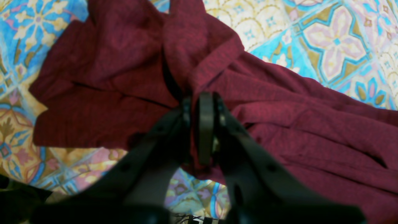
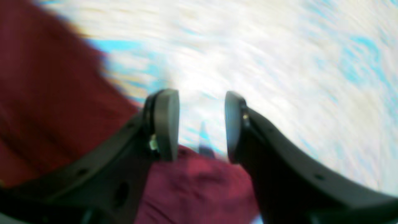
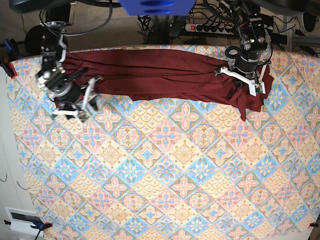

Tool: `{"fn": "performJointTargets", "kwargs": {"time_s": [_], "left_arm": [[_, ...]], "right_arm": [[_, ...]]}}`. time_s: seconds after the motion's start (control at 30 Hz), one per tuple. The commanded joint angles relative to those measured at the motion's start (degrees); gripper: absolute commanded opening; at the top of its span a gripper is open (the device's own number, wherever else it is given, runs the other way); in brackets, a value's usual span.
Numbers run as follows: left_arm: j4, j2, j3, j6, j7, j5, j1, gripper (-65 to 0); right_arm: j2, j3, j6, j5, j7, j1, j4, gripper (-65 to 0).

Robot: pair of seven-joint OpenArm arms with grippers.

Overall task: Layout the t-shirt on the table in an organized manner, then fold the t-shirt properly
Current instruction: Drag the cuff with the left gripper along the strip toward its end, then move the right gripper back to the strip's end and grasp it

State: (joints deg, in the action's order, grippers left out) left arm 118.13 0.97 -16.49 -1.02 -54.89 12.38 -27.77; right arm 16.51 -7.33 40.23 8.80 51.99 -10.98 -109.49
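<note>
Two grippers flank the t-shirt [image 3: 165, 75] along the table's [image 3: 165, 190] far edge: left gripper [image 1: 202, 102] pinching cloth, right gripper [image 2: 201, 124] spread, grasping nothing.

Your left gripper [image 1: 202, 102] at the far edge, jaws pinched shut on a fold of the t-shirt [image 1: 118, 81], your right gripper [image 2: 201, 124] at the opposite far corner, jaws parted, nothing between them

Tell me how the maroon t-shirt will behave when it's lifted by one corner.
The t-shirt looks floppy: it bunches into folds where the left hand pinches it. Lifted, it would probably sag and drape. It likely drags across the table rather than sliding flat.
</note>
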Motion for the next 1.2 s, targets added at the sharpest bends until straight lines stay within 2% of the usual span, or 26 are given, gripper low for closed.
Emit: {"fn": "performJointTargets", "kwargs": {"time_s": [0.0,0.17,0.27,0.47,0.7,0.97,1.07,1.17], "left_arm": [[1.2,0.1,-0.2,0.2,0.8,0.2,-0.5,-59.3],[1.2,0.1,-0.2,0.1,0.8,0.2,-1.3,-54.5],[1.2,0.1,-0.2,0.1,0.8,0.2,-1.9,-53.9],[1.2,0.1,0.1,0.2,0.8,0.2,-1.8,-53.9],[1.2,0.1,0.1,0.2,0.8,0.2,-1.7,-53.9],[1.2,0.1,0.2,0.3,0.8,0.2,-1.7,-54.0],[1.2,0.1,0.2,0.3,0.9,0.2,-1.7,-54.0],[1.2,0.1,0.2,0.3,0.9,0.2,-1.6,-54.1]], "right_arm": [[0.7,-2.2,-0.2,0.4,-0.8,1.4,-0.1,-41.8],[1.0,-8.2,-0.2,0.4,-0.7,4.3,6.1,-41.8],[3.9,-8.4,-0.2,0.3,-0.7,4.3,9.2,-41.8],[8.3,-3.3,-0.2,0.3,-0.7,4.2,9.4,-41.4],[8.7,-2.7,-0.2,0.4,-0.7,8.0,10.1,-41.7],[8.7,-2.2,-0.2,0.3,-0.7,16.7,23.0,-41.8],[8.8,1.5,-0.2,0.3,-1.0,20.3,29.4,-41.8],[11.0,5.3,-0.2,0.3,-0.8,21.7,33.1,-41.8]]}}
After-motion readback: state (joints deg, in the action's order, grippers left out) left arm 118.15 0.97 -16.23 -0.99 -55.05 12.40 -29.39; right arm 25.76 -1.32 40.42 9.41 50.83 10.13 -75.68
